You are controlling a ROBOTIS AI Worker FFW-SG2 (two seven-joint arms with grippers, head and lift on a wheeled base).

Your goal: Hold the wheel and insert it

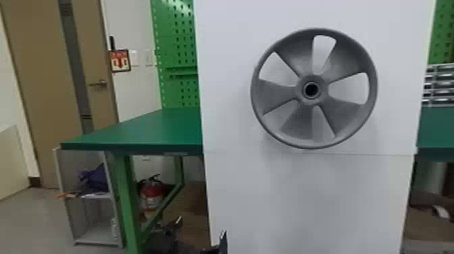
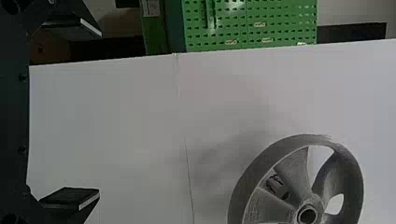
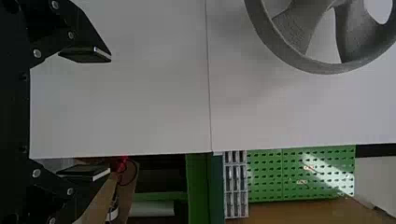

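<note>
At the bottom edge of the head view is my left gripper (image 1: pixel 201 233), below and left of the grey five-spoked wheel (image 1: pixel 287 126). The wheel stands upright against a white panel (image 1: pixel 304 196), its hub hole facing me. Seen from the left wrist, my left gripper (image 2: pixel 99 112) has its fingers wide apart with nothing between them, and the wheel (image 2: pixel 282 210) is beyond its tips. My right gripper (image 3: pixel 110 114) is likewise open and holds nothing; the wheel's rim (image 3: pixel 322 67) lies farther off. A small part behind the spokes is partly hidden in the left wrist view.
Behind the panel is a green workbench (image 1: pixel 135 130) with a green pegboard (image 1: pixel 177 50). A grey shelf (image 1: pixel 96 238) and a fire extinguisher (image 1: pixel 152 197) are at the left. Small drawers (image 3: pixel 236 184) stand beyond the panel's edge in the right wrist view.
</note>
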